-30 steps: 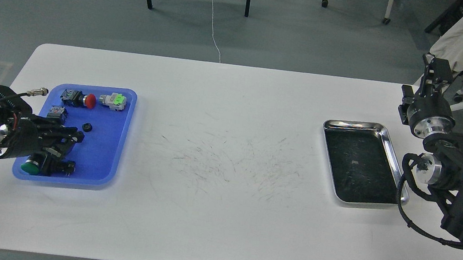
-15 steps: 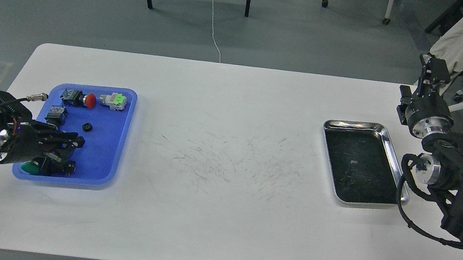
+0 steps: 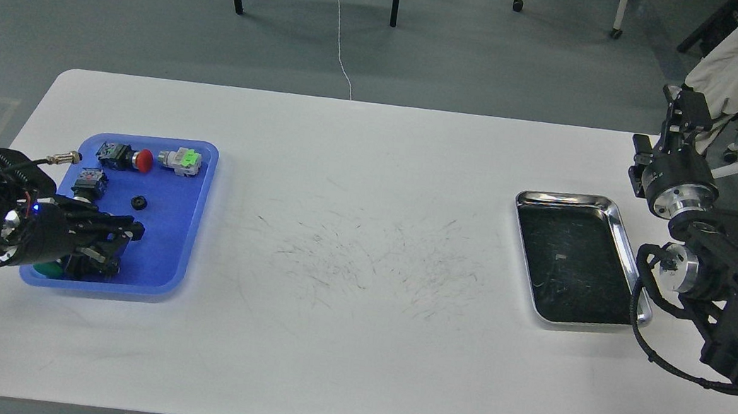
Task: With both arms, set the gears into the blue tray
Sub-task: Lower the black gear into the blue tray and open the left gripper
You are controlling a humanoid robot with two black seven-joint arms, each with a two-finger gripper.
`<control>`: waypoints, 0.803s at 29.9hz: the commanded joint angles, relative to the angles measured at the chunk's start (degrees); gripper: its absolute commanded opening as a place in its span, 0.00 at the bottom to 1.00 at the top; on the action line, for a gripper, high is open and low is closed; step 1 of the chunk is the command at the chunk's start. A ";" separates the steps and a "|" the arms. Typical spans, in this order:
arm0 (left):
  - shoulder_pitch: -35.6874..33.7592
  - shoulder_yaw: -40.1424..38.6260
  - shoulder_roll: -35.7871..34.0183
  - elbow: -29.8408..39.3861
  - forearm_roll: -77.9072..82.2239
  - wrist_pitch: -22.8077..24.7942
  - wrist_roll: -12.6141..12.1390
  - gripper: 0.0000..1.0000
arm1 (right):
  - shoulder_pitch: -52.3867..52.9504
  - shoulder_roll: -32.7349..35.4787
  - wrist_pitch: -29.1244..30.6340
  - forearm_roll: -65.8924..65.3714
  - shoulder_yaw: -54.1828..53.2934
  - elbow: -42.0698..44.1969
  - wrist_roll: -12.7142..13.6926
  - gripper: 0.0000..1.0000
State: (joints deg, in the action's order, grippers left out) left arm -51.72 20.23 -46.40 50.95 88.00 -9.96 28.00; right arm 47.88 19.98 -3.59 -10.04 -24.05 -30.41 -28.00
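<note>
The blue tray point(image 3: 176, 238) lies at the table's left. On it, one small black gear point(image 3: 138, 203) rests near the middle, apart from the push-buttons. My left gripper point(image 3: 125, 234) reaches in from the left, low over the tray's near part and nearer to me than the gear. Its dark fingers blur together, so I cannot tell their state. It hides most of a green-capped button point(image 3: 50, 270). My right gripper point(image 3: 683, 111) is raised at the table's far right edge, beyond the steel tray. It is seen from behind, and nothing shows in it.
A steel tray with black lining point(image 3: 627, 235) sits at the right. In the blue tray lie a red-capped button point(image 3: 133, 159), a green-and-white switch point(image 3: 180, 159) and another dark switch point(image 3: 90, 182). A chair stands past the right edge.
My left gripper has drifted toward the tray's near edge and slightly right, covering more of the green-capped button. My right gripper has shifted slightly left. The gear has not moved.
</note>
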 commanded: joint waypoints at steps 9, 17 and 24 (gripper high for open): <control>0.04 -0.10 -0.18 -0.59 -0.72 0.29 0.00 0.42 | 0.02 0.06 -0.01 0.02 0.05 -0.09 0.00 0.96; -0.14 -0.80 -0.44 -0.59 -1.25 0.29 0.00 0.43 | 0.02 0.06 -0.18 0.02 0.23 -0.35 0.00 0.96; -1.36 -10.71 -4.13 -0.06 -12.39 5.90 0.00 0.49 | 1.17 0.15 -0.27 0.02 0.32 -0.61 0.00 0.96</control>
State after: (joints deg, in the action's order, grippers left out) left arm -52.41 13.98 -48.88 50.95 81.24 -7.38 28.00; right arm 48.55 20.12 -3.85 -10.02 -23.74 -30.79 -28.00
